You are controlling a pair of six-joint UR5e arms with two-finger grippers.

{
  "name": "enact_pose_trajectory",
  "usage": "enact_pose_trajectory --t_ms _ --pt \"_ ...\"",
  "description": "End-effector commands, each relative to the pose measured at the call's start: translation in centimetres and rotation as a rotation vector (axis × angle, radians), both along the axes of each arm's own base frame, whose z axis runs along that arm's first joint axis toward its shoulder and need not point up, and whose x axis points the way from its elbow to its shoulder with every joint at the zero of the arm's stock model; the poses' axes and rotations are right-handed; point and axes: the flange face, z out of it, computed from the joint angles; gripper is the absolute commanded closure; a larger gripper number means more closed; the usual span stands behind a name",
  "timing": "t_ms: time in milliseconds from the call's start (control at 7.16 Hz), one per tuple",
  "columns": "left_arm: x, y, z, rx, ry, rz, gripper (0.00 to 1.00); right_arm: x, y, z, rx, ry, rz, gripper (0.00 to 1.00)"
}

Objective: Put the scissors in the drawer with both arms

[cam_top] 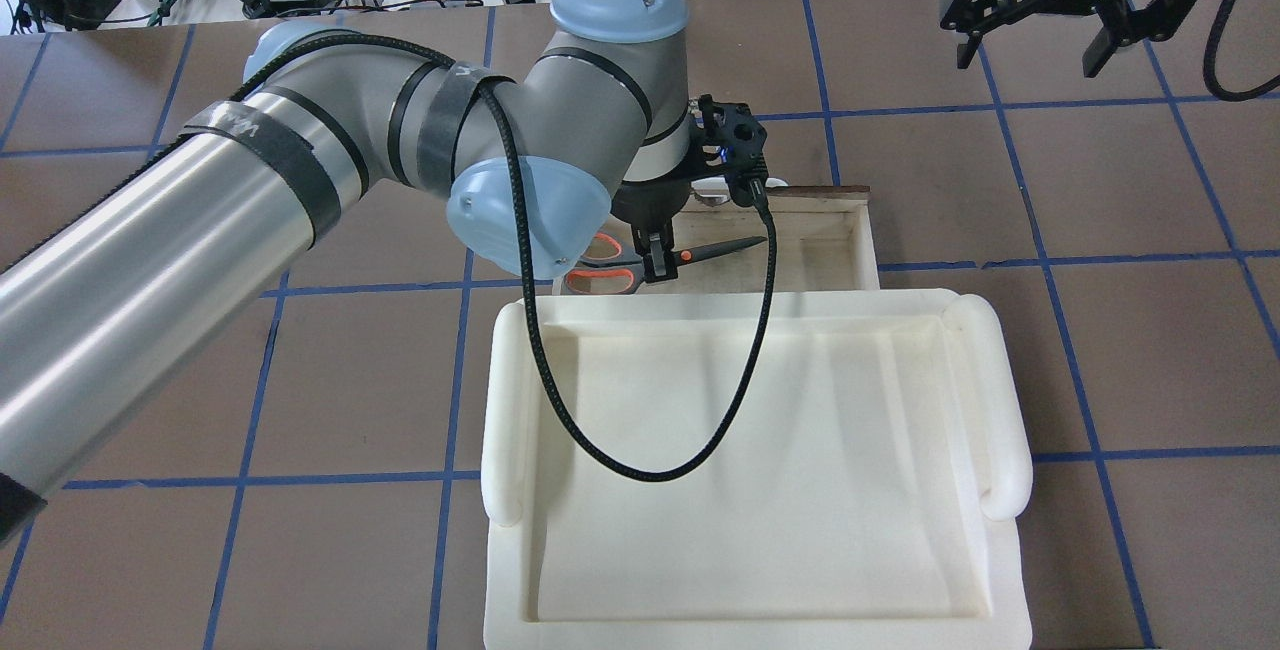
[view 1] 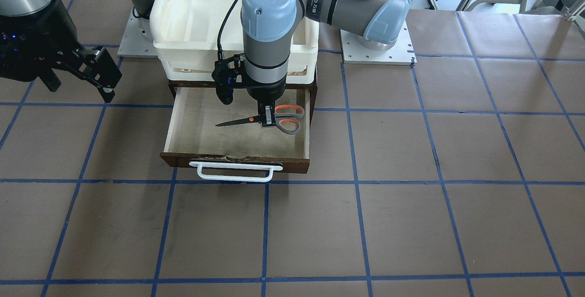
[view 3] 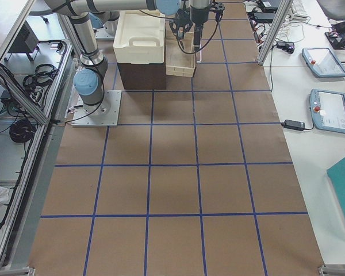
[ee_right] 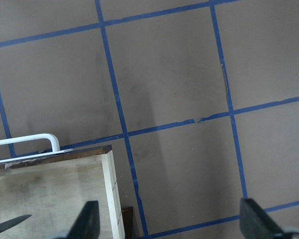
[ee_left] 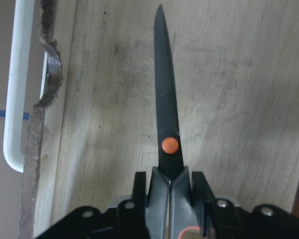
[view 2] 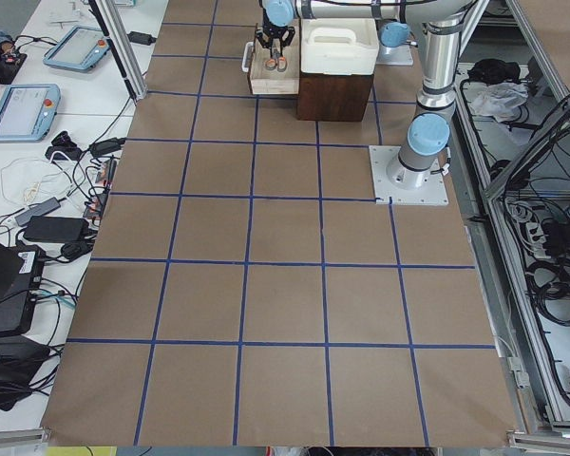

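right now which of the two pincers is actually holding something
The left pincer: it is shut on the scissors, over the open drawer. The right pincer is open and empty, off to the drawer's side.

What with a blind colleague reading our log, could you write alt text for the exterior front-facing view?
The left gripper grips the scissors near their pivot inside the open drawer, blades pointing toward the view's left. The right gripper hangs open above the table at the view's left edge.

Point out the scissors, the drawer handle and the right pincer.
scissors (view 1: 237, 122), front-facing view, on the blade.
drawer handle (view 1: 233, 178), front-facing view, middle of the white bar.
right pincer (cam_top: 1028, 60), overhead view, midway between its open fingertips.
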Motion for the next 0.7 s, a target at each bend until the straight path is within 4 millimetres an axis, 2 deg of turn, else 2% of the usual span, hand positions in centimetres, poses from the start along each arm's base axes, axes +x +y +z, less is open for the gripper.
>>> enact_pose_trajectory --t_ms 0,140,559 --pt "-0.7 -0.3 -1.6 0.013 -0.007 0.012 1.00 0.1 0.2 0.0 0.004 -0.004 0.001 0.00" --pt "-1.0 -0.2 -2.1 0.020 -0.011 0.015 1.00 0.2 0.2 0.0 0.002 -0.011 0.011 0.00" --pt "-2.3 -0.2 -3.7 0.013 -0.009 0.021 1.00 0.9 0.7 -0.2 0.035 -0.019 0.184 0.00"
